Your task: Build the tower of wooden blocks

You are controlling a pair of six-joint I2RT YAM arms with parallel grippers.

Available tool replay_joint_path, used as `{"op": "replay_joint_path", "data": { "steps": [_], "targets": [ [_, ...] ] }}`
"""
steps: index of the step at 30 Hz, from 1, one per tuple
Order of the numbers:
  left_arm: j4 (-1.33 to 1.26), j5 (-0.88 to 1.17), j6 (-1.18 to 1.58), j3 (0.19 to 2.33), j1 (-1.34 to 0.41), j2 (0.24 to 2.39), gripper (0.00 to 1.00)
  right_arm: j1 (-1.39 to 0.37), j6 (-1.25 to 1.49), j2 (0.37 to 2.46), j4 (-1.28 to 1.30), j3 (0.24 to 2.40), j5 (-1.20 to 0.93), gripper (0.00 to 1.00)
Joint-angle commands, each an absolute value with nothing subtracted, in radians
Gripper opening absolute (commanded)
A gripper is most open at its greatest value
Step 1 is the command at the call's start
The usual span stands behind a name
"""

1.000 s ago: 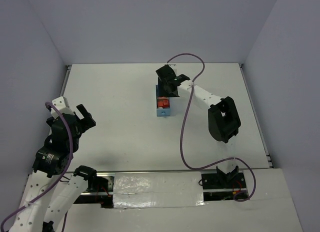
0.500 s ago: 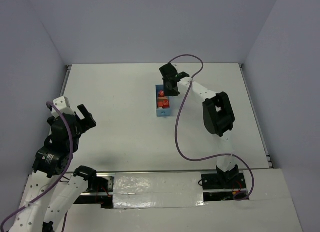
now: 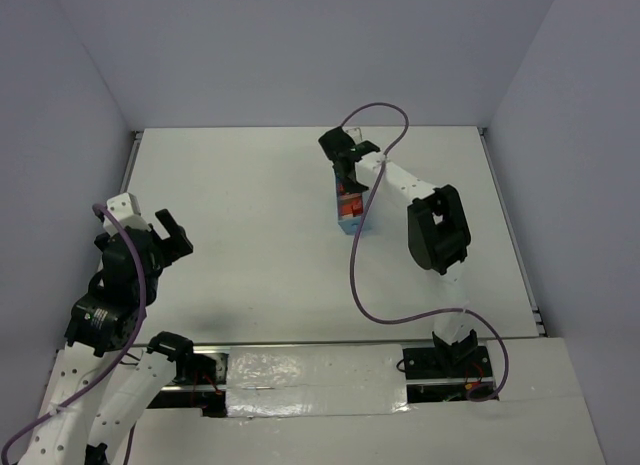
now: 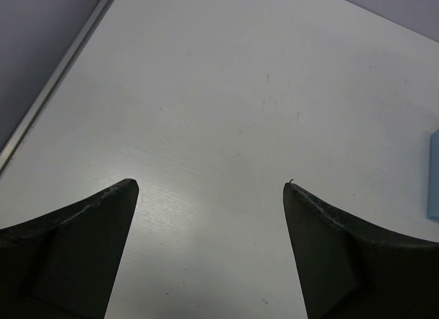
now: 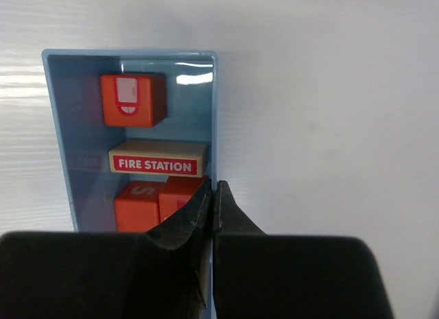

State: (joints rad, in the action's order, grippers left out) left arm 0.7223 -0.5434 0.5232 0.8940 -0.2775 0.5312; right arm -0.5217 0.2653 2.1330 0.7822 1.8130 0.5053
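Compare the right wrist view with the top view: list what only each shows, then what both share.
Right wrist only: the FIRE STATION lettering on the tan block, and the right claw pinched shut on the blue tray at its side wall. Top only: the left claw, open, far from the tray, plus the purple cable. Both: the blue tray with red blocks inside.

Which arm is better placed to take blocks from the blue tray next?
Right. The right pincer is shut on the tray wall beside the blocks; the left pincer gapes over the table, far off.
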Motion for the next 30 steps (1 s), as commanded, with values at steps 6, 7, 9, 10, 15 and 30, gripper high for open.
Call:
{"op": "replay_joint_path", "data": {
  "steps": [6,7,9,10,15,30],
  "targets": [
    [0.666,-0.529,0.503,0.887,-0.281,0.515,1.00,-0.523,0.104,2.175,0.998,1.919,1.041,0.00],
    [0.663,-0.526,0.500,0.887,-0.281,0.515,1.00,-0.531,0.110,2.198,1.021,1.942,1.073,0.00],
    [0.663,-0.522,0.499,0.887,-0.281,0.517,1.00,-0.560,0.092,2.255,1.037,1.976,1.088,0.04],
    [0.663,-0.522,0.499,0.888,-0.281,0.517,1.00,-0.572,0.086,2.270,1.031,1.980,1.085,0.14],
    [0.663,-0.525,0.500,0.887,-0.282,0.512,1.00,-0.621,0.164,2.344,1.083,2.031,1.051,0.50],
    [0.657,-0.512,0.494,0.887,-0.284,0.526,1.00,-0.606,0.181,2.084,0.833,1.843,0.633,0.84]
  ]
}}
